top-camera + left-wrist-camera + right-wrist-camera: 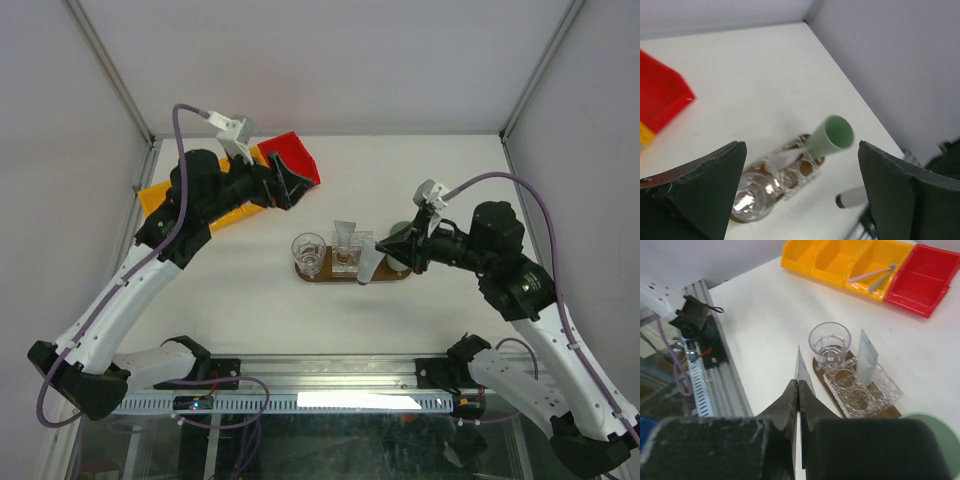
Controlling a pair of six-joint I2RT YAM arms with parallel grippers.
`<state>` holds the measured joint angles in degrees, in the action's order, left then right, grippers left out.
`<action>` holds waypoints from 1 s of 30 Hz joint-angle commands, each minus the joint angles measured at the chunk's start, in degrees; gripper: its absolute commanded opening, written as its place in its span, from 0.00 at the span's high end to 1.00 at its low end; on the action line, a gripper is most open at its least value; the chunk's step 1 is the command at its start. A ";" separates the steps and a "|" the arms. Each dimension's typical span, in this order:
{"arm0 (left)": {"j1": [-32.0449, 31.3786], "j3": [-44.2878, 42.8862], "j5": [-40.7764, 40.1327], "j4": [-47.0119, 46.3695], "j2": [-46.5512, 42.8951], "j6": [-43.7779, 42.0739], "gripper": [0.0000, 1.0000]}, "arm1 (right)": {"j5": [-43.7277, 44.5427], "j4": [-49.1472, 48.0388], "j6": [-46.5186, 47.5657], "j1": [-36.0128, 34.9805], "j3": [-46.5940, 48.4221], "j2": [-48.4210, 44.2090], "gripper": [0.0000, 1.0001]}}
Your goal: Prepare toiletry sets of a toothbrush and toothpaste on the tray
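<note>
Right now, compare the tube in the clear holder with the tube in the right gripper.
The standing tube sits upright in the clear holder on the tray; the held tube is outside the holder. No gripper touches the standing tube; the shut right gripper pinches the held tube. Both are flat, pale grey-blue.

Dark brown tray (pixel 335 278), mint-green cup (pixel 832 136), red bin (pixel 922 277), yellow bins (pixel 840 260), grey-blue tube (pixel 867 357)

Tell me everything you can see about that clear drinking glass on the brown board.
The glass is a small clear tumbler with a thick base. It looks empty and stands upright on one end of the dark wooden tray, the left end in the top view. It sits close beside a clear textured holder with round holes. Nothing else touches it.
</note>
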<state>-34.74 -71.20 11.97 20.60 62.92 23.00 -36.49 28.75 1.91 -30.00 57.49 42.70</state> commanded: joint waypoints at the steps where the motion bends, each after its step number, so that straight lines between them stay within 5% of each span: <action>1: 9.51 -6.45 -7.40 0.48 2.80 1.58 0.01 | 6.62 -0.22 7.65 -0.07 2.66 -0.05 1.00; 6: 15.44 -9.12 -10.35 -3.37 4.49 1.51 0.01 | 9.01 -2.73 9.72 0.10 2.86 2.61 1.00; 14: 20.36 0.02 -9.11 -10.54 1.05 -2.20 0.01 | 5.84 -9.33 10.57 2.40 2.17 6.72 1.00; 30: 20.94 4.75 -15.74 -12.07 -5.41 -6.28 0.01 | -3.29 -19.54 11.77 7.89 1.30 12.67 1.00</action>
<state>-14.15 -66.59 -1.23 11.97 58.74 19.09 -35.70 17.65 12.40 -23.33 57.56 55.77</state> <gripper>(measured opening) 0.990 0.009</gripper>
